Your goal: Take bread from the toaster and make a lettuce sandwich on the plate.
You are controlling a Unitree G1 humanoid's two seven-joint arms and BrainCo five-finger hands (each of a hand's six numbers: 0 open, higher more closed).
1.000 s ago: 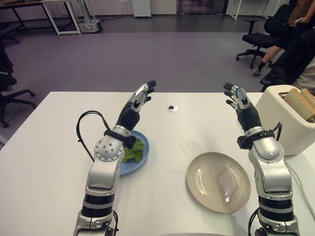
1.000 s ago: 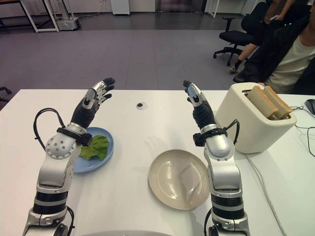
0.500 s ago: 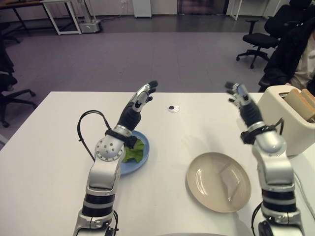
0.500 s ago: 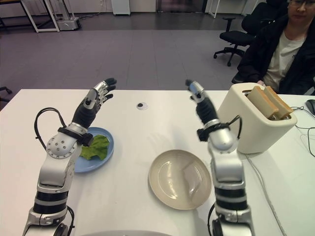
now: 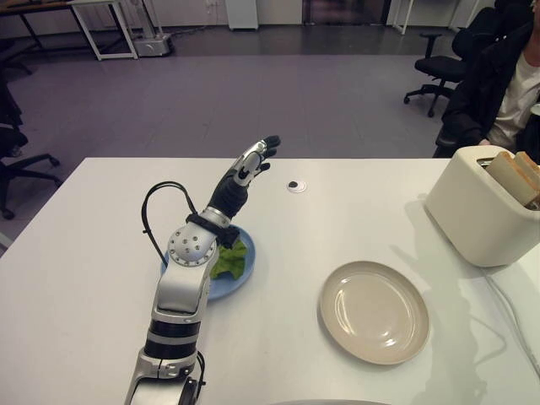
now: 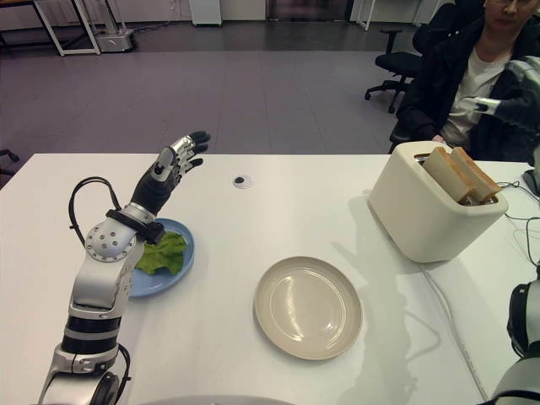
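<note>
Two bread slices (image 6: 460,173) sit in the toaster (image 6: 422,221); left hand (image 6: 173,164) spread wide near the lettuce (image 6: 164,253); right hand (image 6: 516,99) grip unclear

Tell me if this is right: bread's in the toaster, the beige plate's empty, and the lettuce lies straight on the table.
Not quite: the right eye view shows the lettuce on a blue plate, not the table. The bread is in the toaster and the beige plate is empty.

The white worktop (image 5: 76,278) has a small dark round fitting (image 5: 293,185) near its far edge. Beyond it, an office chair (image 5: 440,69) stands on the grey floor (image 5: 253,93).
</note>
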